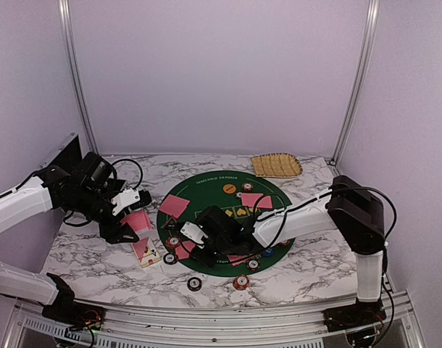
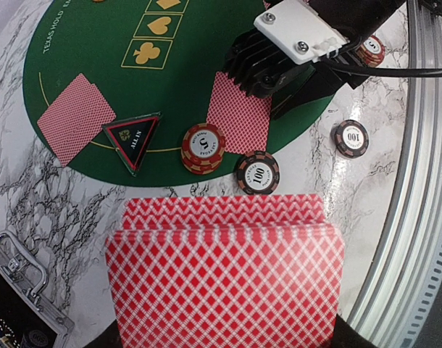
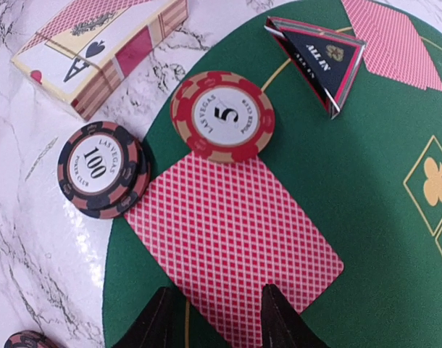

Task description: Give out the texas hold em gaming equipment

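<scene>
The right gripper (image 3: 217,322), fingers spread, is hovering astride the near edge of a single red-backed playing card (image 3: 232,239) lying flat on the round green felt mat (image 3: 366,217). The card's far edge is touching a red-and-white striped poker chip (image 3: 222,116), so sliding the card risks shunting the chip. The left gripper (image 2: 224,339) is pinching a slightly fanned red-backed deck (image 2: 224,275) above the marble; a loose top card could be slipping free.

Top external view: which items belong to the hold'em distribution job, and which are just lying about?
Job:
card deck
face-down card
red 5 chip
dark 100 chip
ALL IN triangle button
orange button
green felt mat

Lying about:
woven tray
</scene>
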Robot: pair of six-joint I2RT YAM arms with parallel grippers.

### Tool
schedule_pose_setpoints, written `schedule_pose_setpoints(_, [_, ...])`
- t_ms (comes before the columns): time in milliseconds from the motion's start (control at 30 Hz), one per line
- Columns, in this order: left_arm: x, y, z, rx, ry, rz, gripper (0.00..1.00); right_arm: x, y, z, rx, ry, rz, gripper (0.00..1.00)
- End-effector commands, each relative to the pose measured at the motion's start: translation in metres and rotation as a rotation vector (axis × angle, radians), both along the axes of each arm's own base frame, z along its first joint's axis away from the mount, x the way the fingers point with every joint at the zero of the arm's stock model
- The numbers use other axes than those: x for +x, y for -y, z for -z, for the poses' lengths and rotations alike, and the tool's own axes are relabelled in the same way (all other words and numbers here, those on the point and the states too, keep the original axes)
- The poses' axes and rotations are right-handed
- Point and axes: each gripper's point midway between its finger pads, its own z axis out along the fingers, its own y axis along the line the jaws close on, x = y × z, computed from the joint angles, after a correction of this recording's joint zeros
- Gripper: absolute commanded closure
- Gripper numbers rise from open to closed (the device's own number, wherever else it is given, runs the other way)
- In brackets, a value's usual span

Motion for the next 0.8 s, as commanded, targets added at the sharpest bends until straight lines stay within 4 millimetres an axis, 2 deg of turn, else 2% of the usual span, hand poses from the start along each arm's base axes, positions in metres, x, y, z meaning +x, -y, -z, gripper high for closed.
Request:
schedule_pose_setpoints(0, [0.001,0.002,-0.014,-0.028,0.015,0.003,1.00,-0.025,0.018,0.012,-0.070,-0.038,-0.046,0.63])
schedule_pose_setpoints(100, [0.001,0.002,-0.014,-0.028,0.016,0.002,1.00,-0.029,0.018,0.004,-0.053,-0.028,-0.056,0.65])
schedule_pose_setpoints(200, [0.002,0.002,-0.015,-0.027,0.019,0.002,1.00,-0.022,0.013,-0.014,-0.007,0.000,-0.052,0.63])
schedule_pose_setpoints(367, [0.001,0.001,-0.015,-0.026,0.022,0.002,1.00,0.010,0.003,-0.037,0.076,-0.002,-0.052,0.39])
schedule_pose_setpoints(433, [0.001,0.001,-0.016,-0.026,0.024,0.003,1.00,0.019,-0.001,-0.036,0.081,-0.022,-0.073,0.33])
schedule_pose_setpoints(567, [0.001,0.002,-0.018,-0.031,0.024,0.005,1.00,0.023,-0.010,-0.026,0.057,-0.063,-0.154,0.29])
schedule_pose_setpoints(767, [0.000,0.001,-0.018,-0.033,0.022,0.006,1.00,0.012,-0.006,0.003,-0.018,-0.153,-0.243,0.28])
